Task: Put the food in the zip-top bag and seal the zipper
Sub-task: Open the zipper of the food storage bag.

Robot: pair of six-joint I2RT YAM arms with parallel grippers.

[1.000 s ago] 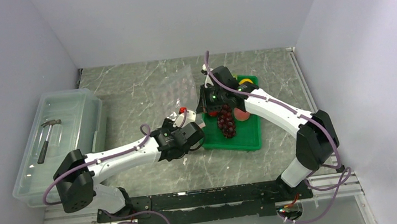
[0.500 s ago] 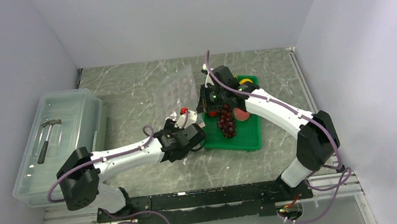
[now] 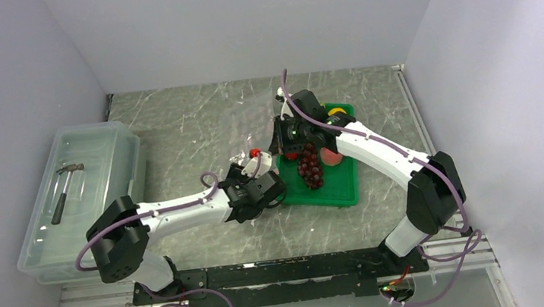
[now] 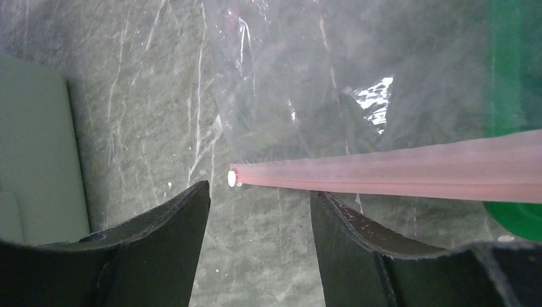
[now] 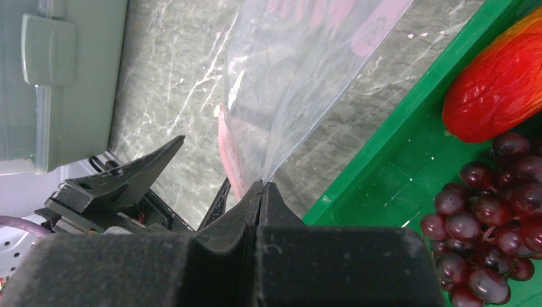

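Observation:
The clear zip-top bag lies left of the green tray; its mouth corner is lifted. My right gripper is shut on the bag's edge beside the tray's left rim. In the left wrist view the pink zipper runs from its white end to the right, just above my open left gripper, whose right fingertip sits under the strip. The purple grape bunch, a red piece and an orange-yellow fruit lie in the tray. The leafy vegetable is out of view.
A large translucent bin with a hammer in it stands at the left and shows in the right wrist view. Grey walls close in the marble table on three sides.
My left arm has swung its gripper a little to the right, closer to the bag's mouth and the tray. The right gripper has kept its hold in place.

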